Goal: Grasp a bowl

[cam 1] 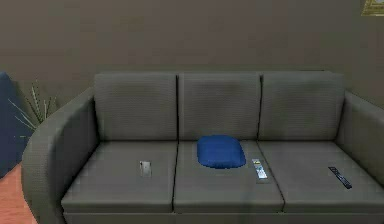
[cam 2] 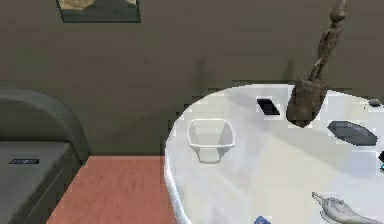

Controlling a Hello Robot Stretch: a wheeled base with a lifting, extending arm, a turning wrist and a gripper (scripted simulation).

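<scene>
One white square-rimmed bowl point(cam 2: 211, 139) stands near the left edge of the round white table point(cam 2: 290, 165). A careless push could slide it off this edge. The gripper's state I cannot tell.

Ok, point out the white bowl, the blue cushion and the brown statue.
white bowl point(cam 2: 211, 140): arm side view, its inside.
blue cushion point(cam 1: 220, 152): forward view, its middle.
brown statue point(cam 2: 304, 101): arm side view, its thick lower part.

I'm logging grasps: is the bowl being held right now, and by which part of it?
That cannot be told from these pictures. The white bowl stands on the round white table, with nothing at its rim.
</scene>
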